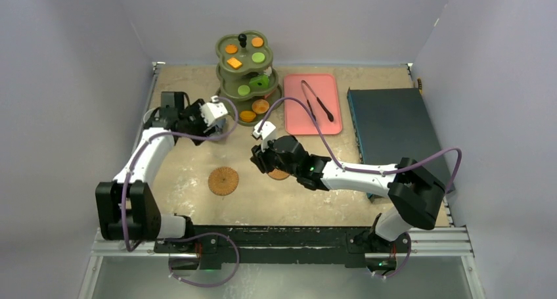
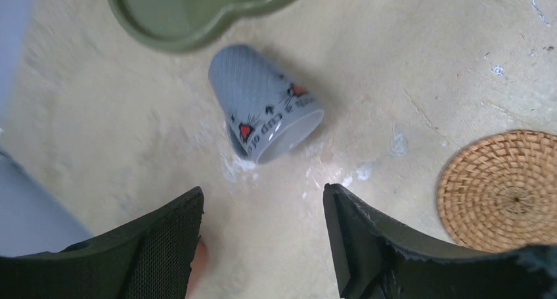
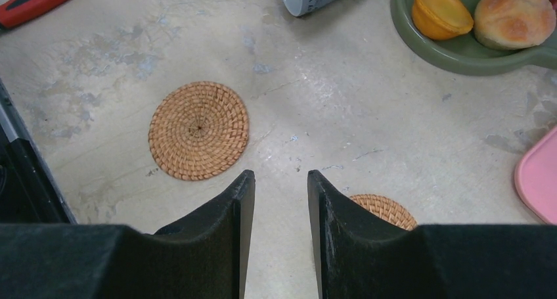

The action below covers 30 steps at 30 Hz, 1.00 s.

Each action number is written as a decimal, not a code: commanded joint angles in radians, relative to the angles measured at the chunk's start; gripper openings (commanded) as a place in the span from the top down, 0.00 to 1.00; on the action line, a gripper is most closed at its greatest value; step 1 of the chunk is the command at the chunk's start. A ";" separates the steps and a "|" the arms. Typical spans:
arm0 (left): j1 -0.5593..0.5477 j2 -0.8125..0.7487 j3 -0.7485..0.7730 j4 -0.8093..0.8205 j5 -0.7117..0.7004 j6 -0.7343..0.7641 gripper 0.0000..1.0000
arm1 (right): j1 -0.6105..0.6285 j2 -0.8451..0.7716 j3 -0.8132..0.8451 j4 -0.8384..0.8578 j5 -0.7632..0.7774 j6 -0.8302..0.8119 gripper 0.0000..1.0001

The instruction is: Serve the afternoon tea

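- The sandy table (image 1: 295, 207) carries everything; clock directions below are read on the top view unless another view is named.
- A dark blue box (image 1: 394, 128) lies at the table's 3 o'clock edge.
- The flat pink tray (image 1: 328, 89) sits at about 1 o'clock, between the box and the stand, with black tongs (image 1: 317, 100) lying on it.
- The olive three-tier stand (image 1: 244, 52) is upright at 11 o'clock, against the far edge.
- The left gripper (image 2: 263, 194) is at about 10 o'clock, near the stand's base. Its fingers are spread wide with nothing between them.
- The right gripper (image 3: 280, 177) hovers near the table's centre. Its fingers stand a narrow gap apart, with only bare table between them.
- One brown coaster (image 1: 223, 181) lies flat at about 7 o'clock, apart from everything.
- A second coaster (image 3: 384, 210) lies under the right gripper, mostly hidden by one finger in the right wrist view.
- The grey-blue cup (image 2: 263, 108) lies tipped on its side. In the left wrist view it is at 12 o'clock from the fingers, its mouth toward 4 o'clock, just beside the stand's bottom rim.
- On the bottom tier, an orange pastry (image 3: 441, 11) and a browned bun (image 3: 514, 16) sit side by side; orange and green pieces rest on the upper tiers.
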 commanded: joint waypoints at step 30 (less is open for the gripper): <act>-0.156 0.045 -0.359 0.621 -0.138 0.548 0.87 | -0.006 -0.094 -0.020 -0.002 0.094 0.025 0.62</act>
